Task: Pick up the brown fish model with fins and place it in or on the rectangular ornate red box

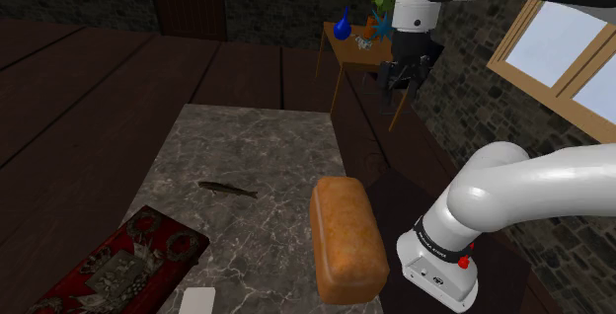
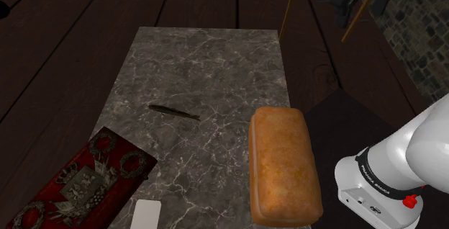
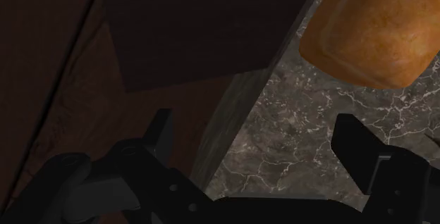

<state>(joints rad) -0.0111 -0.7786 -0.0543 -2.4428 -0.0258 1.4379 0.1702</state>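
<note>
The brown fish model (image 1: 229, 190) is a thin dark sliver lying flat near the middle of the grey marble table (image 1: 257, 134); it also shows in the second exterior view (image 2: 173, 111). The ornate red box (image 1: 118, 263) sits at the table's near left corner, lid patterned in silver (image 2: 86, 183). My black gripper (image 1: 398, 81) hangs high in the air past the table's right edge, far from the fish. In the wrist view the gripper (image 3: 257, 145) is open, its fingers (image 3: 356, 148) wide apart over the table's edge, nothing between them.
A big brown bread loaf (image 1: 346, 238) lies on the table's near right side, between stand and fish (image 2: 284, 164). A small white card (image 1: 197, 300) rests by the box. A little wooden side table (image 1: 355, 50) with a blue vase stands behind. Dark wooden floor surrounds the table.
</note>
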